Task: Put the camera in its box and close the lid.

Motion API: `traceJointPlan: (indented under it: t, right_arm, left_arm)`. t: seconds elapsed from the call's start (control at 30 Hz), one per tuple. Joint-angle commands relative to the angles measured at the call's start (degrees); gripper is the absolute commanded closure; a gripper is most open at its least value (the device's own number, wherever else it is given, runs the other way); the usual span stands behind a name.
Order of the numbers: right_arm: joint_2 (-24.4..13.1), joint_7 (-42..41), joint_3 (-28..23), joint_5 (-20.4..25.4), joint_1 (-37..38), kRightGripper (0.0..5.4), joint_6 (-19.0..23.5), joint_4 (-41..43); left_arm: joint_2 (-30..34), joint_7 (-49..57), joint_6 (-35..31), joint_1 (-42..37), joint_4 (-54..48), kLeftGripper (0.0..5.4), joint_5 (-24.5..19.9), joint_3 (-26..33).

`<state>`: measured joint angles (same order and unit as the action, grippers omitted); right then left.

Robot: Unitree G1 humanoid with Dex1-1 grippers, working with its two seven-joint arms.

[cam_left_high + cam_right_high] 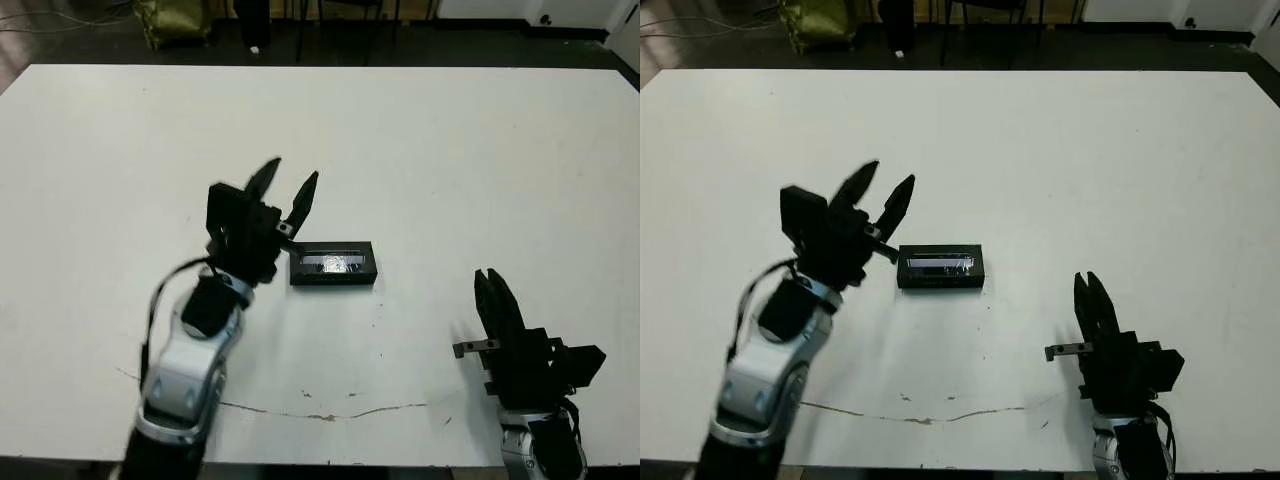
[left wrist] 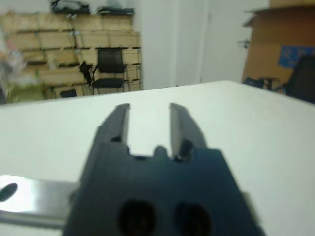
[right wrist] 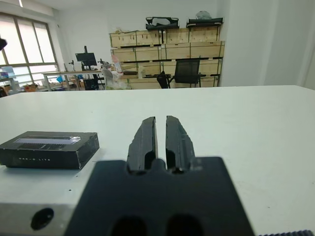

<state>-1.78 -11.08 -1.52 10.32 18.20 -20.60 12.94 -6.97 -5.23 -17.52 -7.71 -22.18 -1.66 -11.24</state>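
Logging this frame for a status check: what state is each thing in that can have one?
lid: closed on the box, flat, strip up.
box: shut, lying flat on the table.
camera: not visible; cannot tell whether it is inside.
left gripper: fingers open, empty, raised beside the box.
right gripper: fingers shut, empty, apart from the box.

Lab or storeroom: stacked wooden crates (image 3: 167,51), office chair (image 3: 187,72) (monitor desk (image 3: 74,74) by window).
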Motion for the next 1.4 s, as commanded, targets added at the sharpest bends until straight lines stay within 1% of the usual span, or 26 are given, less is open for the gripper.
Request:
traceJointPlan:
  t: [0.03,0.1,0.13,0.27,0.4,0.57,0.63,0.73,0.8,0.87,0.93,1.03,1.07,1.1,1.2,1.27,1.4]
  right_arm:
    - [-0.1,0.2,-0.5,0.2,-0.5,5.4,0.0,-1.3]
    - [0.2,0.1,-0.6,0.2,-1.1,5.4,-1.1,-2.3]
    - [0.3,0.5,-0.5,-0.2,-1.1,5.4,-0.5,-2.0]
    - [0.8,2.2,-0.2,-1.8,-0.4,5.4,1.4,-0.1]
    - [0.6,2.5,-0.2,-2.3,-0.5,5.4,1.2,0.1]
    - [0.2,1.8,-0.3,-1.5,-0.7,5.4,0.9,-0.5]
    - [0.5,2.4,-0.1,-1.9,-0.4,5.4,1.7,0.2]
    - [0.8,3.1,0.1,-2.6,0.0,5.4,2.0,0.8]
    - [1.0,3.6,0.3,-3.1,0.2,5.4,2.3,1.3]
    - [1.1,3.9,0.5,-3.1,0.5,5.4,3.2,1.9]
    - [1.1,4.0,0.6,-2.9,0.7,5.4,3.6,2.2]
    - [1.1,3.2,0.5,-2.3,0.4,5.4,2.1,1.2]
    - [1.2,3.2,0.6,-2.3,0.4,5.4,2.2,1.2]
    - [1.2,3.4,0.6,-2.4,0.6,5.4,2.6,1.5]
    - [1.2,3.2,0.6,-2.5,0.5,5.4,1.7,1.0]
    - [1.0,3.4,0.6,-3.0,0.7,5.4,1.8,1.1]
    - [0.9,3.2,0.6,-2.7,0.8,5.4,2.0,1.2]
  left_arm:
    - [-3.5,3.1,-5.4,1.3,0.9,4.69,-2.8,0.6]
    - [-4.5,4.3,-8.3,0.4,1.3,5.15,-4.8,0.7]
    - [-4.8,5.0,-9.4,-0.1,1.6,5.38,-5.8,0.8]
    - [-6.0,8.5,-12.2,-3.8,4.5,5.38,-9.0,1.9]
    - [-6.0,11.5,-13.0,-8.1,8.5,5.38,-9.8,2.8]
    - [-4.3,12.9,-12.2,-12.2,15.2,5.38,-7.3,2.4]
    - [-4.0,12.0,-11.4,-12.5,17.5,5.38,-6.7,2.2]
    - [-3.9,11.9,-12.9,-12.2,18.5,5.38,-5.6,1.3]
    - [-3.3,11.6,-13.7,-11.6,18.1,5.38,-4.1,-0.2]
    - [-3.3,11.1,-14.7,-10.6,17.0,5.38,-3.6,-1.3]
    - [-3.8,10.8,-15.7,-9.8,16.2,5.38,-3.8,-1.7]
    - [-4.4,10.1,-17.1,-8.4,15.7,5.38,-4.9,-1.9]
    - [-4.4,10.0,-17.5,-8.0,15.6,5.38,-5.0,-2.2]
    - [-4.4,10.1,-17.4,-7.4,15.9,5.38,-4.8,-2.6]
    - [-3.9,10.4,-16.9,-5.8,17.7,5.38,-3.6,-4.4]
    - [-3.2,10.1,-16.4,-4.7,19.4,5.38,-2.9,-5.4]
    - [-2.9,10.7,-14.1,-2.8,23.7,5.38,-1.1,-6.5]
